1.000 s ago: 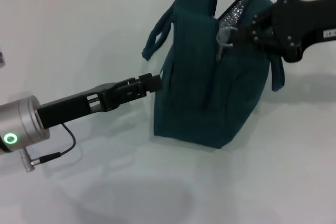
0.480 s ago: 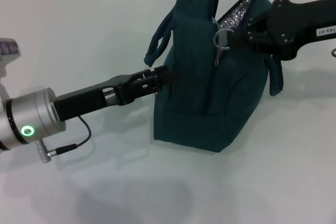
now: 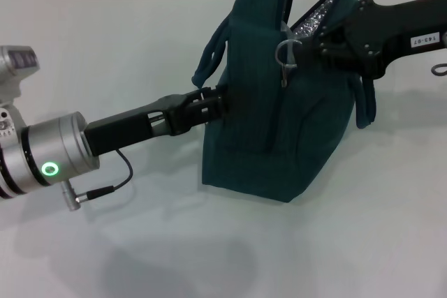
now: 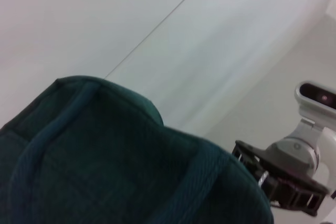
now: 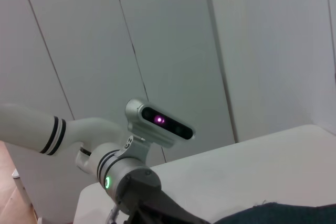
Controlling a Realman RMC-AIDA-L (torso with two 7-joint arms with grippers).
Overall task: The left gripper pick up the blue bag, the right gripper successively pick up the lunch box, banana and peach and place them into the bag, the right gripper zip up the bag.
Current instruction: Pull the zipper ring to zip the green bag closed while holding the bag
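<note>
**Zip not closing yet, bag braced on the table**

Since a second ago my right gripper has held the zipper pull almost still. The blue bag stands upright on the table. My left gripper is open against its side; the right pinches at the pull. I judge zipping has not started yet; next, pull steadily to the end.
</note>
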